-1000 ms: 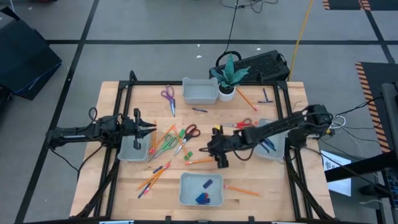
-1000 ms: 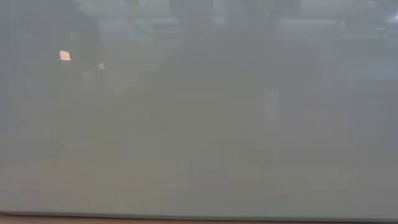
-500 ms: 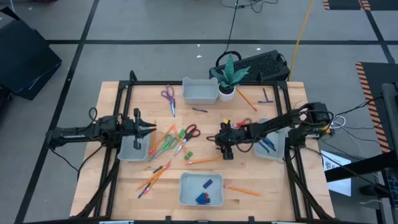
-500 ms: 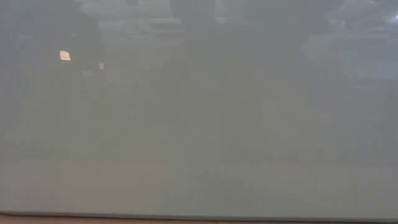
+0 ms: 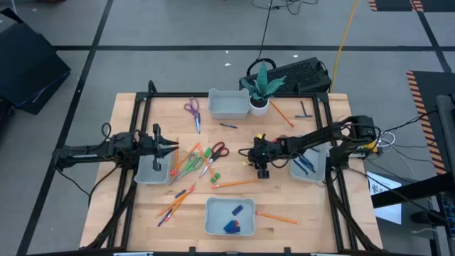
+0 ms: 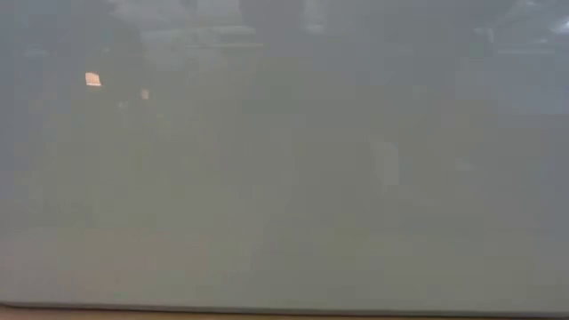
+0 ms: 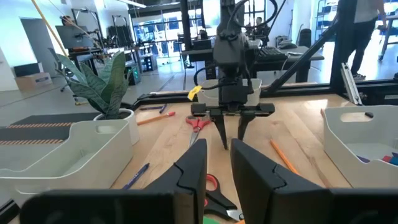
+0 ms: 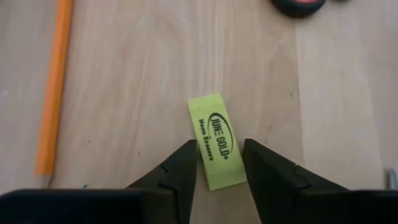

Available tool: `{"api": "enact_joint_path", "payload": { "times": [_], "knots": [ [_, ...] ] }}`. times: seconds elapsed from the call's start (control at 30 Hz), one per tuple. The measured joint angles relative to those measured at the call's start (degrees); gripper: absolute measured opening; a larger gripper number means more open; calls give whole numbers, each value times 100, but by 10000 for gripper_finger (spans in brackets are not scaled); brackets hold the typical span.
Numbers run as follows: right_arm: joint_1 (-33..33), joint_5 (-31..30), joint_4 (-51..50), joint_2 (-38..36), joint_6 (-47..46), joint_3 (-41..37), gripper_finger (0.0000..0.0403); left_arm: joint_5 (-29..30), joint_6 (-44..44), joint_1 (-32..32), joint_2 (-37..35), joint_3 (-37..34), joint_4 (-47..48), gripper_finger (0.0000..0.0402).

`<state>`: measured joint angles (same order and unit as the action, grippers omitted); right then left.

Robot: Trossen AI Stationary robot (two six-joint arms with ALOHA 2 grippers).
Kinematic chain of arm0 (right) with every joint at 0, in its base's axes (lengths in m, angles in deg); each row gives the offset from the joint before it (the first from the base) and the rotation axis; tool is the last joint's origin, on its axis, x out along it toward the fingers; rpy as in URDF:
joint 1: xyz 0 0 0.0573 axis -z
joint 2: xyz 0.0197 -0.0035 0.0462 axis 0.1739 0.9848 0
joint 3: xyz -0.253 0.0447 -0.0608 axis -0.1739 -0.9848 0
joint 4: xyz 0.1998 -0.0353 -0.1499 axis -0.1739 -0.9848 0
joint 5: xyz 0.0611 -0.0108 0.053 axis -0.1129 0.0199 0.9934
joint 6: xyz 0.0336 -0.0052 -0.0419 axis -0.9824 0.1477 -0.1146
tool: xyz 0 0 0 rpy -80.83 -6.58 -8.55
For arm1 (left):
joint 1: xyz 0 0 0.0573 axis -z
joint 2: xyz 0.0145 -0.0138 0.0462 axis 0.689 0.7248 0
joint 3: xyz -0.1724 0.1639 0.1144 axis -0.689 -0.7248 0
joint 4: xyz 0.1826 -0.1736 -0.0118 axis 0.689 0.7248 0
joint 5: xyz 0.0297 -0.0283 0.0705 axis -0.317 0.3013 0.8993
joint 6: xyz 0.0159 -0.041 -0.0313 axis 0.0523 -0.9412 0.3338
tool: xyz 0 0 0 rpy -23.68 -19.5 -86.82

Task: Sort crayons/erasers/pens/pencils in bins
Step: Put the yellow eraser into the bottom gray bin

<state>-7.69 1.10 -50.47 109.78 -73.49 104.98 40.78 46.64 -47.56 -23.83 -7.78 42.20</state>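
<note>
A yellow-green eraser lies flat on the wooden table, printed face up. My right gripper points down over it, open, one finger on either side of its end. My left gripper hovers open over the left bin's far right corner, with nothing between its fingers. The near bin holds blue erasers; the right bin holds pens. An orange pencil lies beside the eraser. The low view shows only grey haze. My right gripper comes from above with its fingers close on either long side of the eraser's end. The eraser lies along the view, reaching out past the fingertips. I cannot tell whether the fingers touch it.
A pile of scissors, pencils and a green eraser lies mid-table. More pencils lie near left. Purple scissors, the far bin and a potted plant stand at the back.
My right gripper has drawn back a short way toward the table's right and far edges, away from the pencil's end, slowing as it went. Its arm has pulled in.
</note>
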Motion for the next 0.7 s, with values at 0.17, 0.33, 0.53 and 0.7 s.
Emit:
{"api": "enact_joint_path", "payload": {
  "times": [0.17,0.33,0.53,0.7],
  "knots": [
    [-62,0,-16,0,-343,-20,108,0,0,1,2,1,1,76],
    [-85,-27,-48,47,-809,-18,122,0,0,0,2,1,0,76],
    [-306,-114,62,258,-701,38,135,0,0,2,0,0,0,76],
    [-415,-151,70,473,-559,50,128,1,0,0,1,0,0,76]
  ]
}}
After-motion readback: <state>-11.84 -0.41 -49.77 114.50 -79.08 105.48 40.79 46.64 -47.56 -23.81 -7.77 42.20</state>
